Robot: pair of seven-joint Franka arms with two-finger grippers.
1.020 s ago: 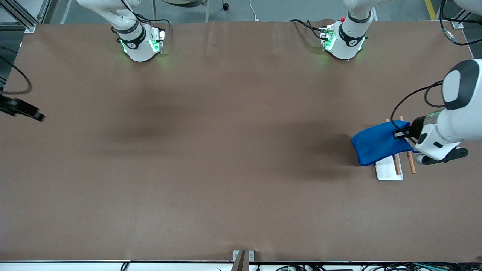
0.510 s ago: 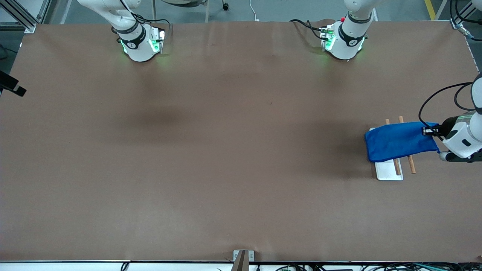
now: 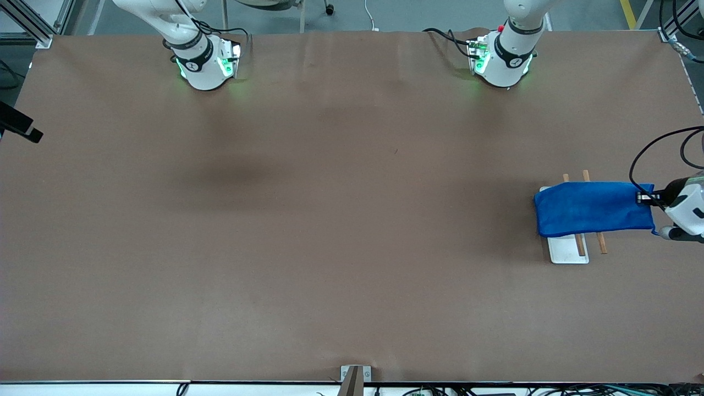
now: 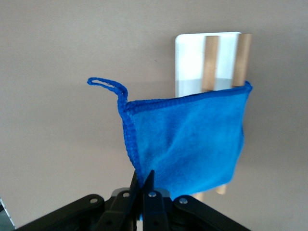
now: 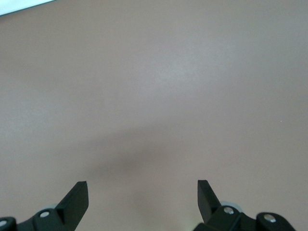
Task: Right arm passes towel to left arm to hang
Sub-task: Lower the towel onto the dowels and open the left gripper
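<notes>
While the towel (image 3: 594,209) is draped across the two wooden rods (image 3: 601,242) of the rack, at the left arm's end of the table, its edge is pinched between the pressed-together fingers of the left gripper (image 3: 644,198), which is held over the table just beside the rack. Nearest the front camera, the rack's white base (image 3: 568,250) is seen sticking out from under the cloth; the rod tips (image 3: 575,176) are seen on the towel's farther side. In the left wrist view the towel (image 4: 187,139) is seen spread over both rods (image 4: 210,55), its thread loop (image 4: 107,85) hanging free.

For a good hang, the cloth is probably best kept taut and level until it is balanced across the rods, and only then released, so that it is not dragged off.

Compared with a second ago, the towel is pulled flatter and more square across the rods, and the left gripper is drawn toward the table's end. The right gripper (image 5: 142,197) is parked with fingers spread wide over bare table, withdrawn almost out of the front view.
</notes>
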